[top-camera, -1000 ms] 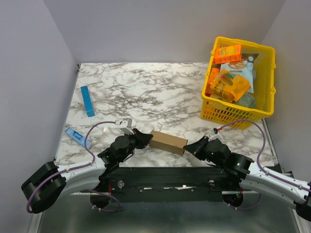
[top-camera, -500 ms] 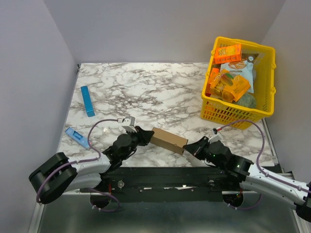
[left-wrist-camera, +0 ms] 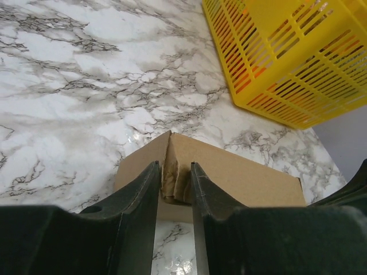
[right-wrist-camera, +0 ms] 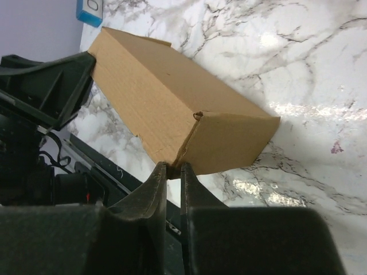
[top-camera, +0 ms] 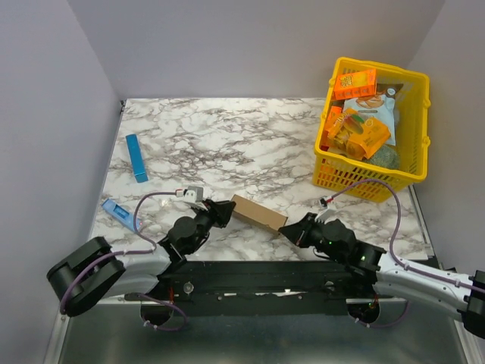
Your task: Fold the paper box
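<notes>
The paper box [top-camera: 260, 214] is a plain brown closed carton, held slantwise just above the table's near edge. My left gripper [top-camera: 224, 208] is opening around the folded flap at the box's left end; the left wrist view shows the flap [left-wrist-camera: 174, 179] between the fingers. My right gripper [top-camera: 288, 230] is shut on the lower corner of the box's right end; the right wrist view shows the carton [right-wrist-camera: 172, 109] with its bottom corner pinched at the gripper [right-wrist-camera: 173, 167].
A yellow basket [top-camera: 415, 144] with orange snack boxes and packets stands at the far right; its wall shows in the left wrist view [left-wrist-camera: 287, 63]. A slim blue bar [top-camera: 136, 158] and a small blue packet [top-camera: 118, 211] lie at the left.
Both grippers have stayed nearly in place with the box held between them. The box's left end has risen and it has turned more slanted.
</notes>
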`<state>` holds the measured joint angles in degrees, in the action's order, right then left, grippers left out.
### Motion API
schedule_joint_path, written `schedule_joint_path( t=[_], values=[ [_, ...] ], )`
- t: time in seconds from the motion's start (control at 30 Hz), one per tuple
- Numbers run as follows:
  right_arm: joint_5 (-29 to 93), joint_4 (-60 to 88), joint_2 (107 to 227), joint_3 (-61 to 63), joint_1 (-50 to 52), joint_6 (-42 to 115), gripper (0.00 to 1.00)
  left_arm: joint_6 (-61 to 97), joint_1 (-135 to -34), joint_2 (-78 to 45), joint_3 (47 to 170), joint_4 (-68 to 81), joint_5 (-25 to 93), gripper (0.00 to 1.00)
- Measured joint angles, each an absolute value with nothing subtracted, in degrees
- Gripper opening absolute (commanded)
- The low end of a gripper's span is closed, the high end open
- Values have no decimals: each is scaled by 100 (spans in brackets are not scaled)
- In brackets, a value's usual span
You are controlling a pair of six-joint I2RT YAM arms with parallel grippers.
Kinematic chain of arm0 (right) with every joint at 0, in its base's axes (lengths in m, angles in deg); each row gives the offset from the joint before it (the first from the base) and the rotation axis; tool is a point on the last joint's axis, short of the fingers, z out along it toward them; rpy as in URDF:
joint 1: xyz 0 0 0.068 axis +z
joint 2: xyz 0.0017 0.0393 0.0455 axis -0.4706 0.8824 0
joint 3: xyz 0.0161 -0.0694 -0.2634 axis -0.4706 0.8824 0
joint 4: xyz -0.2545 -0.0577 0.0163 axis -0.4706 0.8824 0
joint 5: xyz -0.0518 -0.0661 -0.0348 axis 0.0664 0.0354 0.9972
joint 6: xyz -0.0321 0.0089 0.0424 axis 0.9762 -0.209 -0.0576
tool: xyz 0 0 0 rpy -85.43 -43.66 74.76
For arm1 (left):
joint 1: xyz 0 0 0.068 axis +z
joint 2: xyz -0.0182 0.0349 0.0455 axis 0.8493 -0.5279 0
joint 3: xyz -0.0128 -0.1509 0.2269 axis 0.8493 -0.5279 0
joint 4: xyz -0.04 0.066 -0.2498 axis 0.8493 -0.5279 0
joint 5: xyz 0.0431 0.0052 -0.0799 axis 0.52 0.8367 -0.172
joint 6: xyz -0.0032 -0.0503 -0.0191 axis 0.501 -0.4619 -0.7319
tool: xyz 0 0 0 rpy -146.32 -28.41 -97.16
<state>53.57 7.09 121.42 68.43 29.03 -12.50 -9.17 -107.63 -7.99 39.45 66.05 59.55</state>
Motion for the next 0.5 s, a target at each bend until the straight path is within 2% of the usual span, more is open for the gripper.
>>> schedule_joint_path(
  t=[0.13, 0.23, 0.27, 0.3, 0.37, 0.4, 0.5],
  values=[
    [5233, 547, 12756, 6675, 3229, -1011, 0, -1166, -10886, 224, 3919, 5838, 6237, 44],
    [5215, 737, 13327, 6662, 3515, -917, 1, -1492, -11106, 1223, 3932, 5095, 6270, 70],
    [5220, 837, 13460, 6662, 3543, -893, 2, -1610, -11148, 1420, 3934, 4918, 6277, 82],
    [5237, 925, 13543, 6662, 3550, -902, 8, -1697, -11174, 1693, 3936, 4623, 6316, 86],
    [5263, 1012, 13598, 6662, 3561, -933, 13, -1912, -11179, 1927, 3939, 4205, 6408, 92],
    [5279, 1025, 13600, 6659, 3563, -935, 27, -1971, -11179, 1914, 3943, 4083, 6438, 92],
    [5314, 1074, 13591, 6629, 3563, -965, 43, -2128, -11176, 1636, 3945, 3503, 6517, 93]
  ],
)
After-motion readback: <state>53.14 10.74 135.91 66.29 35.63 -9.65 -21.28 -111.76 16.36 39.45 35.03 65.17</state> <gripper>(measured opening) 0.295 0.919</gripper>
